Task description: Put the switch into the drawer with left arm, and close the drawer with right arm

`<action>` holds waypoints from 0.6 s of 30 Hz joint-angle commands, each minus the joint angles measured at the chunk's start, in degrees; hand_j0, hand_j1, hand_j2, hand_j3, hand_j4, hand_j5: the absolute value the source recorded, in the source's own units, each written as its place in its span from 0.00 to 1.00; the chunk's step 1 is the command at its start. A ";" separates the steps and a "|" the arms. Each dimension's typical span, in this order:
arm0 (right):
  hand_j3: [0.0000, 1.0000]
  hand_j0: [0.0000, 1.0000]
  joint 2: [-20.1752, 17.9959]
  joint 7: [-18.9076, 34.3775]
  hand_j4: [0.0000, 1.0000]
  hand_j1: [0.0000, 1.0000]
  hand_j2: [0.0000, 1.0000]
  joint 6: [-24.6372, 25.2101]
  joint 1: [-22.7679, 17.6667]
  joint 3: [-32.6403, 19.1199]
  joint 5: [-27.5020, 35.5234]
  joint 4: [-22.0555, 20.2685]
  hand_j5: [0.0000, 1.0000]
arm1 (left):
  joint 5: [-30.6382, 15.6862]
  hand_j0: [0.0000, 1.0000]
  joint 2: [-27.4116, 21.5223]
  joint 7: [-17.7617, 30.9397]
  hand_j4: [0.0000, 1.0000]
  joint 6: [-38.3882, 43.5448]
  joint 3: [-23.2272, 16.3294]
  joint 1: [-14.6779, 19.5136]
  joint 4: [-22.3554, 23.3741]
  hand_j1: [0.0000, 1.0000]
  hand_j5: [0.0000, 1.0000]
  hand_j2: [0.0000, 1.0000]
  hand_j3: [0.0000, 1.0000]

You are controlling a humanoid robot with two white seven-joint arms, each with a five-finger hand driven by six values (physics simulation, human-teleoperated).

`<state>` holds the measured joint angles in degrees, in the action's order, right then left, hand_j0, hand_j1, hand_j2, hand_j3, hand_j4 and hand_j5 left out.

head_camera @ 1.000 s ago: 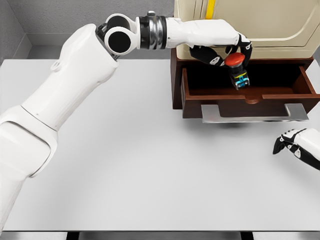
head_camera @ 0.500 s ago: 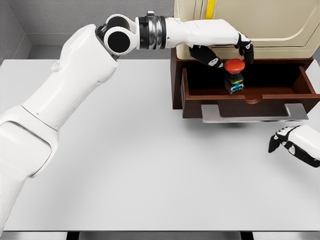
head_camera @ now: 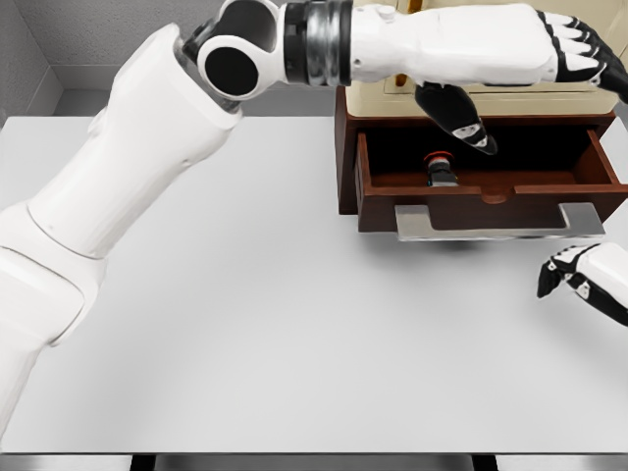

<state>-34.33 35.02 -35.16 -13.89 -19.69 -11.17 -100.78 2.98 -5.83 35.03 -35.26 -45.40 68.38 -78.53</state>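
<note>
left hand above the cabinet, fingers released and empty, clear of the load | red-capped black switch lies inside open brown wooden drawer | right hand over white desk, fingers loosely curled, empty, seemingly staged to push the drawer front

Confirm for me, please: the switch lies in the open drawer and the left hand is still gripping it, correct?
Not quite. The head view shows the switch in the open drawer, but the left hand is open above it, holding nothing.
</note>
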 commanded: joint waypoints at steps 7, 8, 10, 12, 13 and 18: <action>0.23 0.23 -0.04 -0.02 0.23 0.23 0.23 0.16 0.18 -0.52 0.54 -0.03 0.23 | -9.31 1.00 -26.94 -2.42 1.00 0.26 3.21 -4.48 -20.52 1.00 1.00 1.00 1.00; 0.23 0.23 -0.04 -0.02 0.23 0.23 0.23 0.16 0.18 -0.52 0.54 -0.03 0.23 | -9.40 1.00 -33.53 -4.35 1.00 0.26 4.00 -5.53 -20.44 1.00 1.00 1.00 1.00; 0.23 0.23 -0.12 -0.02 0.23 0.23 0.23 0.16 0.35 -0.52 0.54 -0.03 0.23 | -10.63 1.00 -44.88 -7.96 1.00 0.26 8.04 -9.31 -18.24 1.00 1.00 1.00 1.00; 0.23 0.23 -0.13 -0.02 0.23 0.23 0.23 0.16 0.62 -0.43 0.62 -0.03 0.23 | -12.39 1.00 -46.12 -7.96 1.00 0.26 10.59 -12.57 -10.08 1.00 1.00 1.00 1.00; 0.23 0.23 -0.04 -0.02 0.23 0.23 0.23 0.16 0.70 -0.35 0.62 -0.03 0.23 | -12.56 1.00 -46.20 -7.87 1.00 0.26 10.50 -14.94 -4.45 1.00 1.00 1.00 1.00; 0.23 0.23 -0.39 -0.02 0.23 0.23 0.23 0.16 2.37 -0.17 0.62 0.06 0.23 | -10.54 1.00 -44.62 -7.08 1.00 0.26 10.07 -24.87 -0.05 1.00 1.00 1.00 1.00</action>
<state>-34.56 35.12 -35.40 -11.43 -19.97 -12.55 -100.58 -7.49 -50.21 27.91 -35.18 -35.61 43.42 -80.86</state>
